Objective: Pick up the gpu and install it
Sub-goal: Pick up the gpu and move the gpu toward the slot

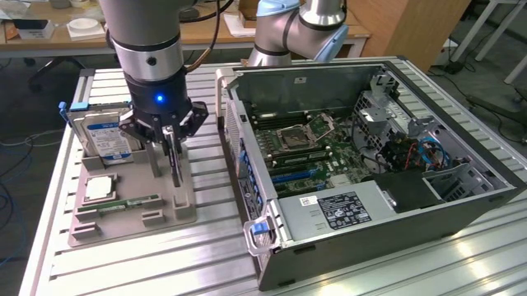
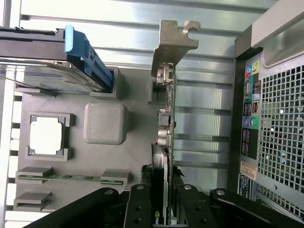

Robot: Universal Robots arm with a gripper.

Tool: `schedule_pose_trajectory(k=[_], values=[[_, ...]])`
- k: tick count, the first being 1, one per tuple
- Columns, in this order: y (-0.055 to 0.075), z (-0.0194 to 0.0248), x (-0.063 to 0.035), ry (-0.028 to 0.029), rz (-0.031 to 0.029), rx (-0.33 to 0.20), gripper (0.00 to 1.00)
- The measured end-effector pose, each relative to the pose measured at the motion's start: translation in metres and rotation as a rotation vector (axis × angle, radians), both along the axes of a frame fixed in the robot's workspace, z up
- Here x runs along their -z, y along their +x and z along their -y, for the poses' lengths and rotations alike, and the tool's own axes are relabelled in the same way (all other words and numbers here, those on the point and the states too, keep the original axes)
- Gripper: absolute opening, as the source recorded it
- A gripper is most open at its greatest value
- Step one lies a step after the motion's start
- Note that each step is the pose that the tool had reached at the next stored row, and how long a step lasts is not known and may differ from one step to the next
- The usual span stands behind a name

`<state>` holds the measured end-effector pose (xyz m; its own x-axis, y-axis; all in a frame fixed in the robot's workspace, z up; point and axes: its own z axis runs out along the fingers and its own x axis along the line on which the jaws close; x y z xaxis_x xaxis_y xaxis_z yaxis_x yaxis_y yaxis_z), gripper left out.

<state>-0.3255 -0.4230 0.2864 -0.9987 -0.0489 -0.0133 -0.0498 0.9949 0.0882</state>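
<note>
Above the grey tray (image 1: 185,209), exterior view's left, the gpu (image 1: 174,168) hangs on edge, clamped between the gripper's (image 1: 171,143) narrowed jaws. Pick-up is judged in hand; a carry to the case is called for.

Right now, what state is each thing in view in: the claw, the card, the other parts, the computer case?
claw, shut on the gpu.
gpu, upright on edge above its slot in the tray, not installed.
hard drive, standing on edge in its tray holder.
processor, flat in its tray recess.
memory stick, on edge in its tray slot.
computer case, side open, motherboard exposed.
</note>
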Motion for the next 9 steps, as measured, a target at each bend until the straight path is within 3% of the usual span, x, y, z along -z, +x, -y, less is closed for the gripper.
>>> schedule_pose_trajectory(k=[9], values=[[0.0000, 0.0000, -0.0107, 0.0047, -0.0007, -0.001, 0.27]])
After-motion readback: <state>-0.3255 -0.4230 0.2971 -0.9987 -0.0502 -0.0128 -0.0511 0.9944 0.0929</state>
